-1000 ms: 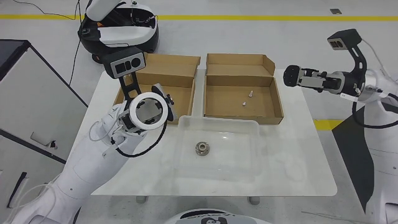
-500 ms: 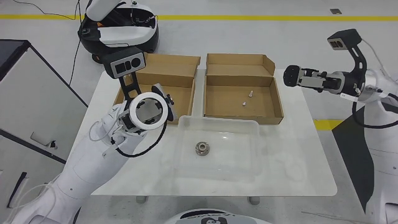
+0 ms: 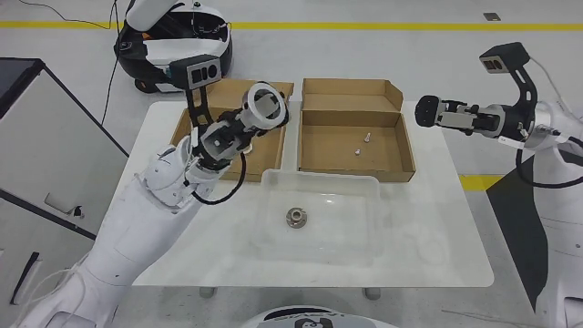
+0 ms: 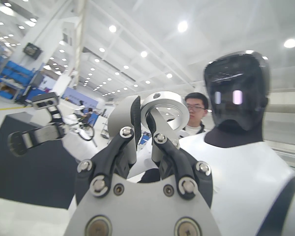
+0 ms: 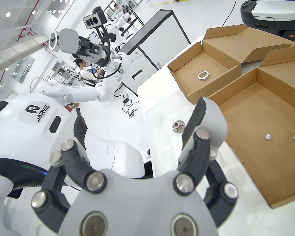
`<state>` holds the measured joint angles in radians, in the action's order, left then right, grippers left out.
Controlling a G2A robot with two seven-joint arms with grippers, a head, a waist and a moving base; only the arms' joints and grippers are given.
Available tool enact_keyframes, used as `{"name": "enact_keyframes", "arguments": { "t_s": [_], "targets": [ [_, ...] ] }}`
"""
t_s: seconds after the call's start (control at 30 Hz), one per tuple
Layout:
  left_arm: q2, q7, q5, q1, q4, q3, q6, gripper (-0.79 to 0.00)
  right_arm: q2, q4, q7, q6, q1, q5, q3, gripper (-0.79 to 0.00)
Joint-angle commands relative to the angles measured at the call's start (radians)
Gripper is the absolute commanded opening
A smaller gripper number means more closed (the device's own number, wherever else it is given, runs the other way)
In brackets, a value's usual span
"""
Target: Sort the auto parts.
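Left wrist view: the left gripper (image 4: 142, 114) is closed on a silver metal ring (image 4: 162, 98), with one finger through the ring's hole and the other pressed against its outer wall. Seen from the top view, this gripper is raised above the left cardboard box (image 5: 184, 74), near the edge it shares with the right cardboard box (image 3: 383, 155). A second metal ring (image 5: 203, 75) lies flat on the floor of the left box. Two small bolts (image 3: 367, 135) (image 3: 357, 152) lie apart in the right box. A clear plastic tub (image 3: 319, 175) sits on the white table (image 3: 428, 228) just in front of both boxes, and a flanged metal part (image 3: 295, 217) rests inside it. The right gripper (image 3: 426, 111) hangs over the table's far right side, its fingers spread wide and holding nothing.
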<state>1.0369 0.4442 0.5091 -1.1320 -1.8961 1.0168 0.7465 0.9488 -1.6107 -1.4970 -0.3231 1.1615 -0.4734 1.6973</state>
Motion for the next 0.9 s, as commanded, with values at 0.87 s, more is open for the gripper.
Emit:
{"name": "enact_keyframes", "arguments": {
  "t_s": [0.87],
  "targets": [
    [0.034,-0.144,-0.882,0.104,-0.03,0.008,-0.882,-0.785,0.0,0.0,0.0,0.0,0.0,0.0,0.0,0.0]
  ]
}}
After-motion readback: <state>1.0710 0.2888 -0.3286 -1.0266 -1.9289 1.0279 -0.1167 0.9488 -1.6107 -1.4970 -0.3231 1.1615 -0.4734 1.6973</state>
